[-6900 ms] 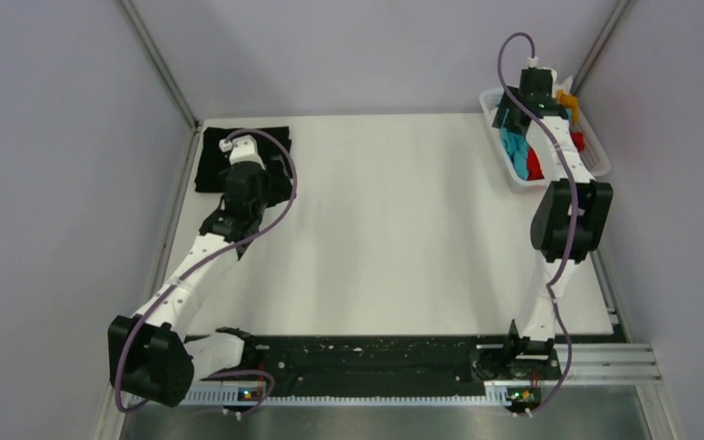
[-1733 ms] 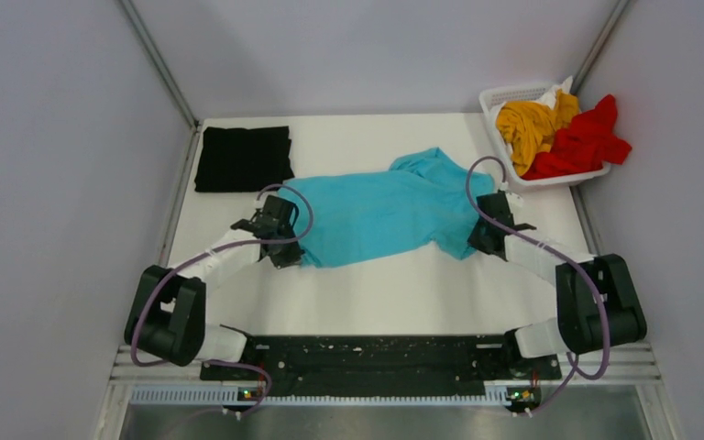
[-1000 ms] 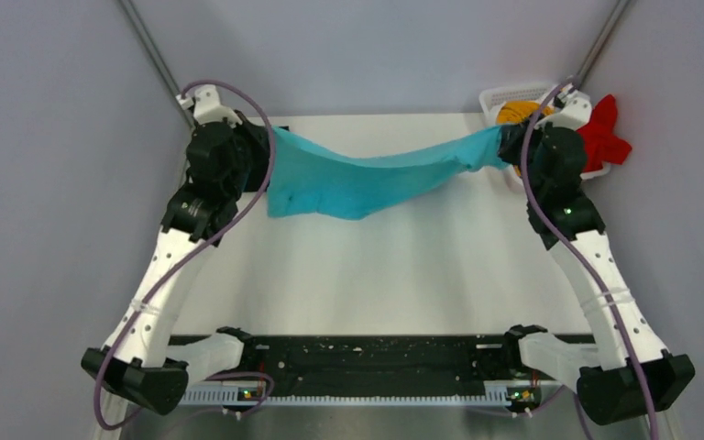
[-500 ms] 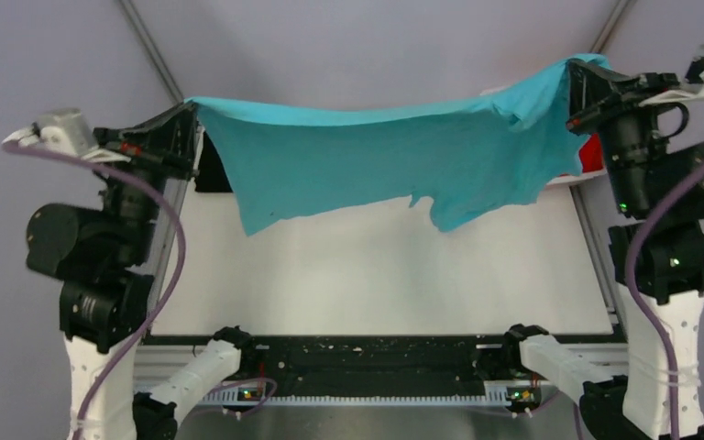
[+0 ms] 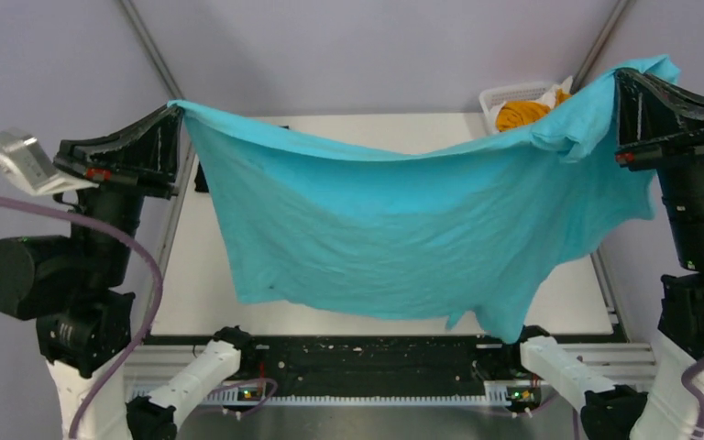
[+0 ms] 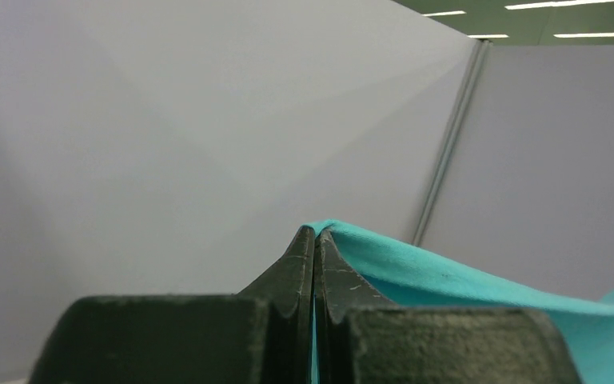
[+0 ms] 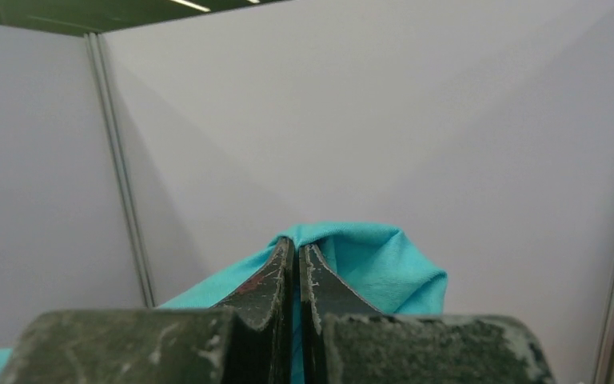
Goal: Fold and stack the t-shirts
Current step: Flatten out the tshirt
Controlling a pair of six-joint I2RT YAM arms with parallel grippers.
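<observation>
Here the left tool [image 5: 176, 110] and the right tool [image 5: 619, 78] are both raised high above the worktop [image 5: 197, 293] and well apart from each other, with the turquoise blue t-shirt [image 5: 394, 238] stretched between them. The left tool is pinched tight on one top corner of the cloth. In its wrist view the two black jaws meet with only a thin line of turquoise between them, and the fabric runs away from the tip toward the right tool. The right tool is likewise clamped on the opposite end of the shirt, its jaws pressed together on the cloth, with a bunched fold of turquoise bulging just past the tip. Between the two tools the top edge of the shirt sags in a shallow curve. Below that edge the cloth hangs as a broad sheet, its lower hem uneven and dipping lowest beneath the right tool's side. Whether the hem touches the worktop cannot be told. Just beside the right tool, behind the raised cloth, the mustard yellow t-shirt [image 5: 522, 112] lies crumpled in the white basket [image 5: 498, 94]. Below the left tool, a dark sliver of the black t-shirt [image 5: 200, 177] shows at the hanging shirt's edge, lying on the worktop
</observation>
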